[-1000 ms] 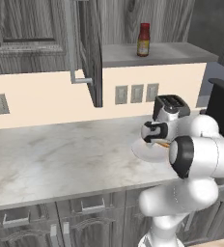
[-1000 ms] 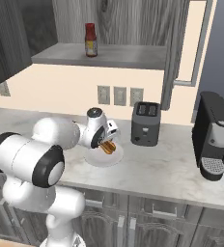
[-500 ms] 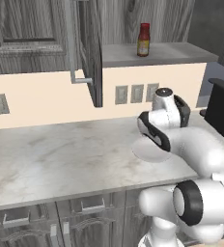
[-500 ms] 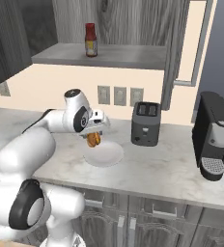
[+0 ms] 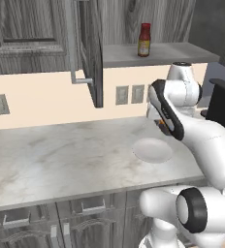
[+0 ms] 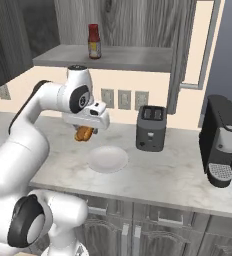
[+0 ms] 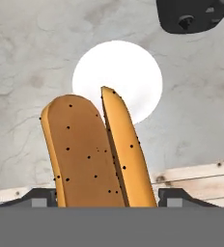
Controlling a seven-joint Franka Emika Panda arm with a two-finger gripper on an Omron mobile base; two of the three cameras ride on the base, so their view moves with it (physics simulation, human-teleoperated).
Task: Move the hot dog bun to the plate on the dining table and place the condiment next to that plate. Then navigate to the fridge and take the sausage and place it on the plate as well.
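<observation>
Tan-orange and speckled, the hot dog bun (image 7: 97, 152) fills the lower half of the hand view, its two halves standing up between the finger tips, which sit wide apart at either side of it; the hand (image 6: 86, 131) has the bun clamped and lifted clear of the bench (image 6: 163, 175). That view looks straight down past the bun at a plain pale plate (image 7: 118, 79) on the marbled top, with the dark toaster (image 7: 193, 14) cut off at the upper edge.

From the right base view, the bun (image 6: 83, 133) shows as a small orange lump under the white hand, hanging above and just left of the pale plate (image 6: 107, 159). The toaster (image 6: 151, 128) stands to the right of the plate, and a black coffee machine (image 6: 223, 140) further right.

From the left base view, the arm's forearm covers almost all of the bun (image 5: 161, 124); only a sliver of orange peeps out, and the fingers cannot be made out. The pale plate (image 5: 153, 149) lies bare on the bench (image 5: 61, 160).

Both base views show the red sauce bottle (image 5: 144, 40) upright on the shelf (image 5: 163, 52) above the bench, by an open cabinet door (image 5: 88, 48).
</observation>
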